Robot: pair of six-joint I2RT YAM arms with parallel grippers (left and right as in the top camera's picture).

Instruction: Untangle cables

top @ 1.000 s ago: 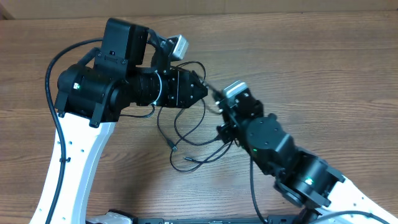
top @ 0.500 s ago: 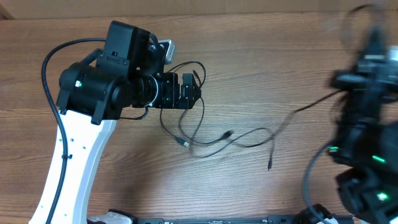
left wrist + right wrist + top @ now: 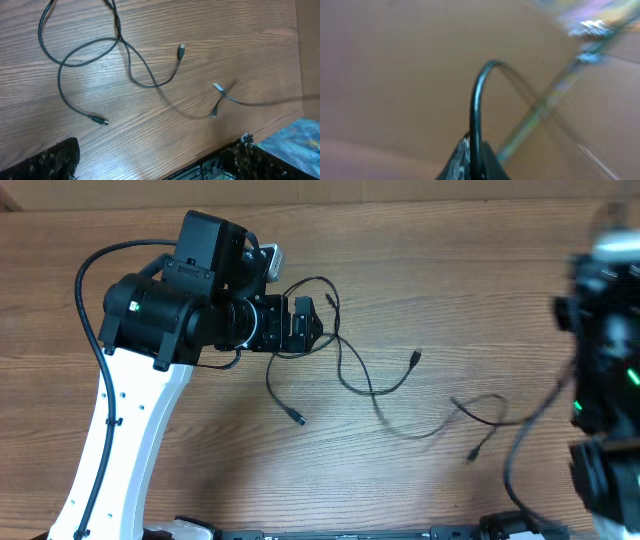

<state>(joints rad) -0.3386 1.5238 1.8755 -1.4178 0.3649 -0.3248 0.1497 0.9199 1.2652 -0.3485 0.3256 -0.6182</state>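
Thin black cables [image 3: 345, 360] lie spread on the wooden table. One loops under my left gripper [image 3: 312, 325] and ends in a plug [image 3: 297, 418]. Another plug [image 3: 416, 358] lies to the right. A blurred cable [image 3: 478, 412] stretches toward my right arm [image 3: 600, 370], which is motion-blurred at the right edge. In the left wrist view the loop [image 3: 65, 60], a plug [image 3: 181, 49] and a silvery tip [image 3: 217, 87] lie below my left gripper [image 3: 155, 152], open and holding nothing. My right gripper [image 3: 474, 157] is shut on a black cable [image 3: 476, 105] that arches up from its tips.
The table's near edge [image 3: 280, 125] and a dark rail [image 3: 350, 533] run along the front. My left arm's thick black cable [image 3: 90, 330] curves at the left. The right wrist view is too blurred to show its surroundings.
My right arm swung from the middle to the far right, dragging one cable out of the bundle. My left gripper opened and let go; the other cables dropped and spread on the table.
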